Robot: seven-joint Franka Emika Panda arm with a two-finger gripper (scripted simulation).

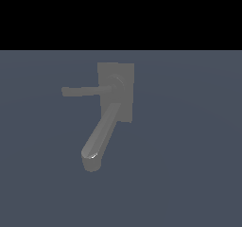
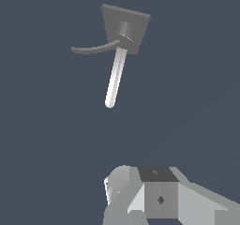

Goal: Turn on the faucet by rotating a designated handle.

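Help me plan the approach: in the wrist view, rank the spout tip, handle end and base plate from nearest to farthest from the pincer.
1. Spout tip: it points toward the pincer.
2. Handle end: out to the side, beyond the spout tip.
3. Base plate: behind both, farthest.

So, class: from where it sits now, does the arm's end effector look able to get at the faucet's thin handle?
Probably yes. In the wrist view the end effector sits apart from the faucet, with only bare floor between it and the handle. The thicker spout points another way.
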